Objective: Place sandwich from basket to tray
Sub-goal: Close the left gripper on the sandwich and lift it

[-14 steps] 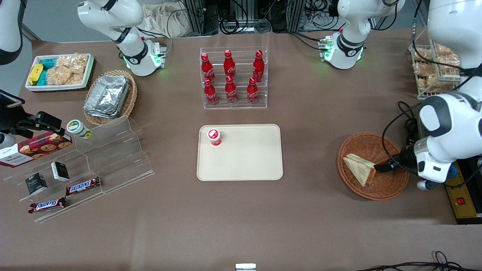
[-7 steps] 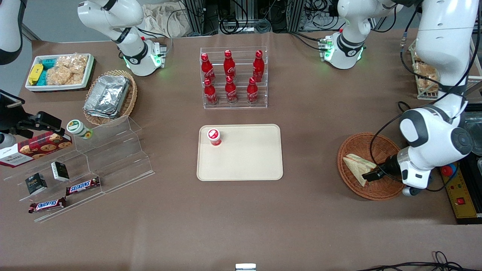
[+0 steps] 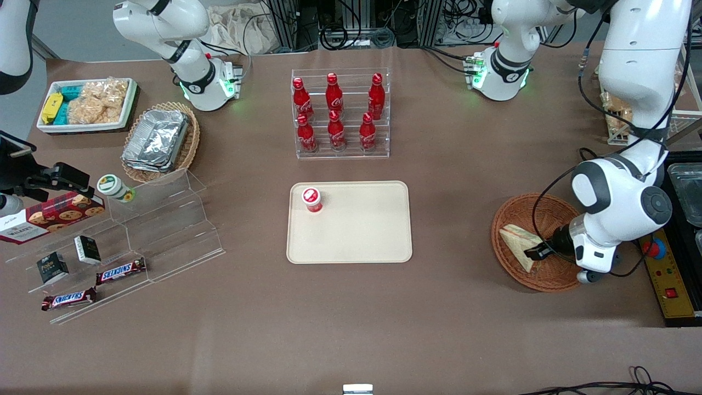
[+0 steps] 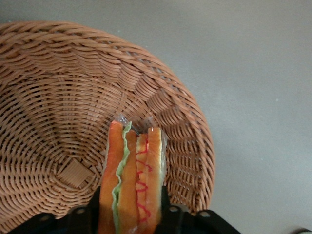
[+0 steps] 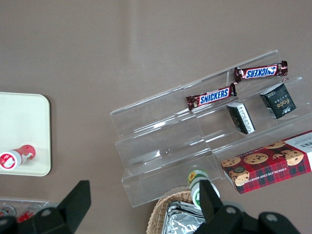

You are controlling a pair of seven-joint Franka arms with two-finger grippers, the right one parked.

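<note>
The black two-finger gripper (image 3: 536,252) straddles the triangular pale-bread sandwich (image 3: 519,241) with orange-red and green filling; whether it is pinching cannot be told. The sandwich lies in the round reddish-brown wicker basket (image 3: 540,281). Risk: the soft wedge slips or deforms, dropping short of the cream-beige rectangular plastic tray (image 3: 362,230).

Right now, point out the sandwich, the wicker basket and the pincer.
sandwich (image 4: 131,185), left wrist view, layered cut edge.
wicker basket (image 3: 515,211), front view, bare woven wall.
pincer (image 3: 533,253), front view, between its fingertips, at the sandwich in the basket.
</note>
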